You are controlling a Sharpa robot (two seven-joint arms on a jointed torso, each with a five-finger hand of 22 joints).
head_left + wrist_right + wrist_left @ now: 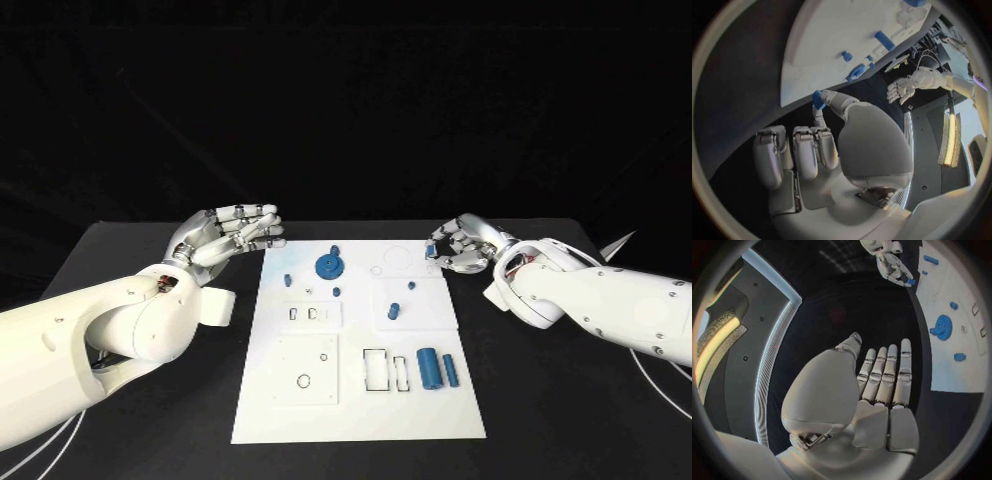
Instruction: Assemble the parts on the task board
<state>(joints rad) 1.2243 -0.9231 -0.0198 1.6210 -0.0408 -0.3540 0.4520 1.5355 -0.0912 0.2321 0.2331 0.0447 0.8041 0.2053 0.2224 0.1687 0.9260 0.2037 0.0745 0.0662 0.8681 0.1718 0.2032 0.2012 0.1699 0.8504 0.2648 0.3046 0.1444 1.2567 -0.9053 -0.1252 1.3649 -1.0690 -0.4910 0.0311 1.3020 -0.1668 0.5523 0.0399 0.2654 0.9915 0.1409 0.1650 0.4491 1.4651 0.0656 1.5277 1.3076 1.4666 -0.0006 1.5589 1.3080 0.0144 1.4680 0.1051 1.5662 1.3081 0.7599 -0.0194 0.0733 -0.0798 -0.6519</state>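
— What's nearest you on the task board (361, 420)?

— The white plate lies lengthwise on the black table (577, 420), running away from me. Its near end is bare. A little farther up, on my right side, 2 blue cylinders (438, 368) lie side by side, the thicker one next to a pair of narrow dark-outlined slots (385, 369). On my left side is a raised white square (307, 369) with a small dark ring in it.

— And past that?

— An oblong blue piece (394, 311) toward the right of the middle, then 3 or so tiny blue bits that I can't make out. At the far end sits a blue gear (330, 266) with a knob just behind it.

— Your hands?

— My left hand (231, 234) hovers off the board's far left corner, holding nothing; from my left wrist its fingers (891, 371) lie straight and side by side, the thumb apart. My right hand (462, 246) is at the far right corner, pinching a small blue part (818, 99) between the thumb and a fingertip, the other fingers curled in.

— What shape is the part?

— I can't tell. My own fingers cover most of it.
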